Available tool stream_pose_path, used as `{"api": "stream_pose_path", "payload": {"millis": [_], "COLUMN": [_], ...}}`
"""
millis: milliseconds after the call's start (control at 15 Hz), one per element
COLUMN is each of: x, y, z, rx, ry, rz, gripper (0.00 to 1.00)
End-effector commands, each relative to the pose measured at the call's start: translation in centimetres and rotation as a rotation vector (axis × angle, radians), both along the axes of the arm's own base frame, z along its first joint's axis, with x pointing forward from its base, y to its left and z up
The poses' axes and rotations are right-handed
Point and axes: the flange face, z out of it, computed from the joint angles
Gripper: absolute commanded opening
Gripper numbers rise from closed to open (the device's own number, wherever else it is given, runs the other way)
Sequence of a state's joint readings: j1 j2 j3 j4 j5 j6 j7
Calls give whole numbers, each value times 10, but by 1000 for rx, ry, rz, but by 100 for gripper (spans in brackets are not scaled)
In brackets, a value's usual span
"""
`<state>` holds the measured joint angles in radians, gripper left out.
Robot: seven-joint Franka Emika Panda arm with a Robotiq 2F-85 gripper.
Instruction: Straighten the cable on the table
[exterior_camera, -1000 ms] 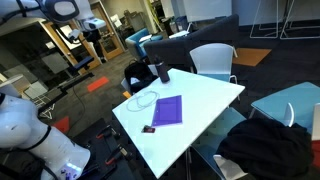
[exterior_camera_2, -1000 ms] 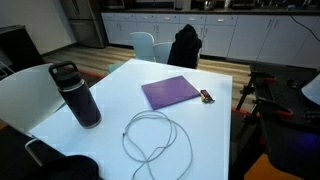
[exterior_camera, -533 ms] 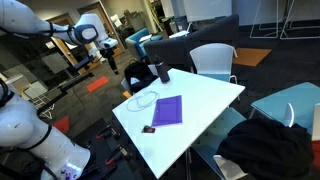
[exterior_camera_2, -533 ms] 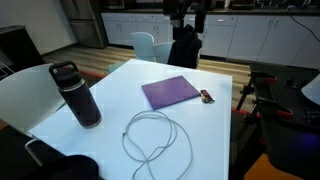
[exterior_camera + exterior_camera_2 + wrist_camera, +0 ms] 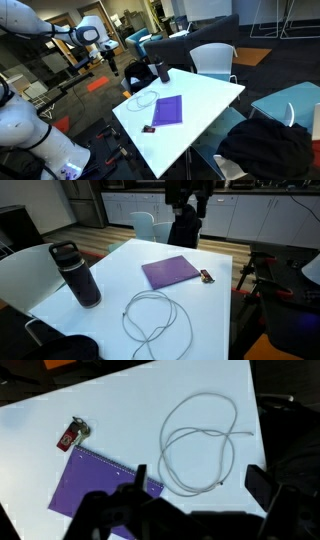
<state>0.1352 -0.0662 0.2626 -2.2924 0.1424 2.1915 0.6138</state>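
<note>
Count first: one cable (image 5: 155,320), one purple flat pad (image 5: 170,272), one set of keys with a red tag and one dark bottle (image 5: 80,276), all on the white tabletop (image 5: 125,265). One arm with one pincer (image 5: 201,483) as well.

The cable sits by the near edge in an exterior view. It's curled into a big loop that crosses itself, with the tails running toward that edge, and it's lying free on the surface. The purple flat pad lies around the middle, more toward the far edge, near the loop but not touching it. The set of keys sits just beside the pad's corner, toward the right edge as that view shows it. The dark bottle stands upright near the left corner, well apart from the cable. Its lid is on, so I can't tell what's in it.

The pincer hangs up high on the far-edge side, well apart from everything on the tabletop. In the wrist view its fingers (image 5: 262,485) are spread wide and hold nothing, and the view looks down on the loop and the pad.

Around the far edge there's a white chair (image 5: 143,225) and a chair with a dark jacket (image 5: 186,228) draped over it.
</note>
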Motion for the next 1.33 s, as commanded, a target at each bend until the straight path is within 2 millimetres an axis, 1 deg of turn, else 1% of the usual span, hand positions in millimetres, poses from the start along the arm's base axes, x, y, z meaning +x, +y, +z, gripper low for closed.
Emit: {"api": "stream_pose_path", "payload": {"millis": [0,133,267,400,533,733,867,1000,1133,1200,1267], "x": [11,17,20,23,27,37,46,57,66,71,56], "y": [-9,-17,-18,-8,8,40,53,62,72,83,68], "z": [-34,-58,-91,-124,-154,-196,-219,-241,-258,-253,-254], "rx": [53,99,148,196,244,297,301,287,281,362,285], "ry": [-73,-116,-118,-106,-91,-33,14,66,86,122,70], "rz": [-93,-183,-281,-363,-438,-538,-579,-640,-656,-587,-612], "gripper": [100,100,100,100,100,100,100,100,100,100,100]}}
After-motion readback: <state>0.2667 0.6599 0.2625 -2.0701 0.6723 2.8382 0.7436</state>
